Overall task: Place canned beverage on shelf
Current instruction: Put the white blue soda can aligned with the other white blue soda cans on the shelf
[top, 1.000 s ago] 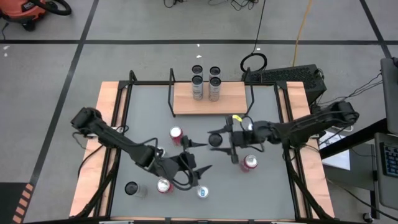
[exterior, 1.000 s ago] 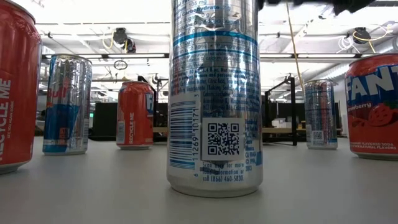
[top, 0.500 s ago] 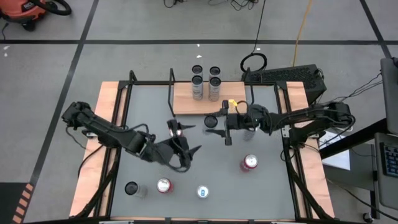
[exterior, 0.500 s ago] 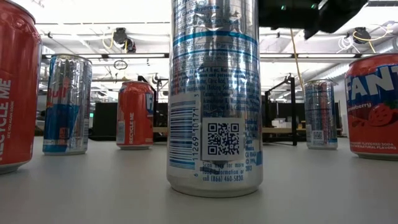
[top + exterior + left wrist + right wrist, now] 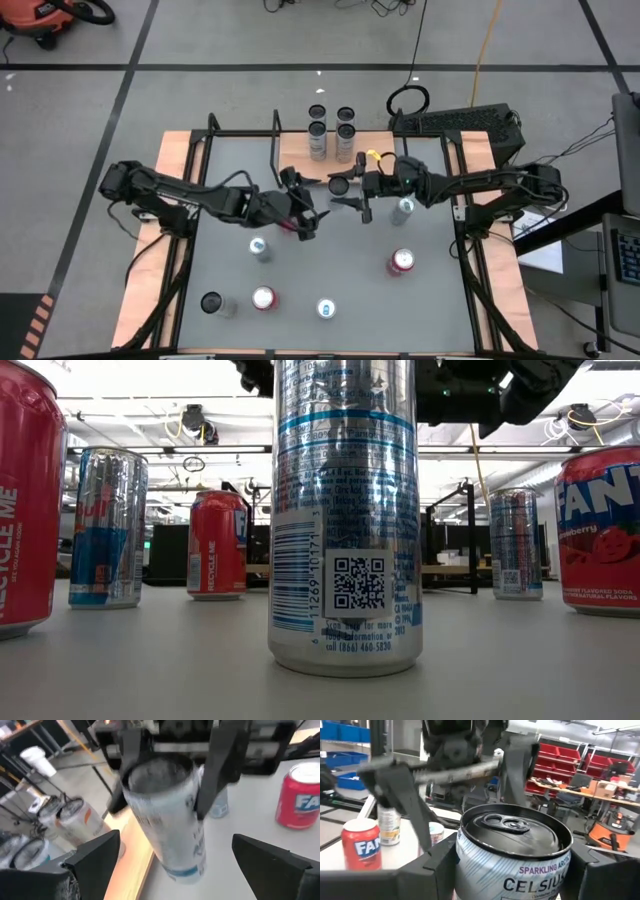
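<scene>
A silver can marked CELSIUS hangs in my right gripper, just in front of the shelf's near edge. The shelf is a light-wood board with black rod frames at its ends. Silver cans stand at its far edge. My left gripper faces the held can from the left, close to it. It is open, its fingers spread wide and touching nothing. My right gripper pinches the silver can's side wall between its two fingers, on the upper half just below the rim. The fingers come roughly level from the table's right side. The can stays nearly upright, top up, lifted clear of the table.
Loose cans stand about the grey tabletop: a silver one, a red one, a dark one, a blue-silver one, a red Fanta can and a silver one. A red can sits under my left gripper.
My right gripper has carried the silver can toward the far edge, up to the shelf's near edge, the can staying upright. My left gripper has swung from the near cans toward the far edge, up to the held can, and stays open.
</scene>
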Available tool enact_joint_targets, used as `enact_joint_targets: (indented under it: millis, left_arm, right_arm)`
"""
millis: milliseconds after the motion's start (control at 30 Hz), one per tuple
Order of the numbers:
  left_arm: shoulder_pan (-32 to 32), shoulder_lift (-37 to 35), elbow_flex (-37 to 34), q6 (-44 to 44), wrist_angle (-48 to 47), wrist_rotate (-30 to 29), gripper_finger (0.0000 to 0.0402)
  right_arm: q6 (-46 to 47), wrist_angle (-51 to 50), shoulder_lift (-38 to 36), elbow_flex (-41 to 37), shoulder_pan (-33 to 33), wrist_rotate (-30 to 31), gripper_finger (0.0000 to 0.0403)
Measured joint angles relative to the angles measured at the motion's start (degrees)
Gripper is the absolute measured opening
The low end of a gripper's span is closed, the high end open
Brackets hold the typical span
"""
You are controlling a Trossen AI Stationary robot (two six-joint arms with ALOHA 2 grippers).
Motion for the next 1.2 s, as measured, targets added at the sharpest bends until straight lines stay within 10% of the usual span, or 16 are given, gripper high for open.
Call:
enact_joint_targets:
  millis: [700, 1200]
  left_arm:
    - [4.4, 4.3, -7.8, -4.1, 23.0, 10.3, 0.0382]
    - [4.4, 5.9, -7.8, -4.1, 24.7, 6.8, 0.0226]
  right_arm:
    - [1.8, 2.3, 0.0, 0.0, 0.1, -0.6, 0.0215]
    - [2.7, 2.6, -0.1, 0.0, 0.1, -0.6, 0.0215]
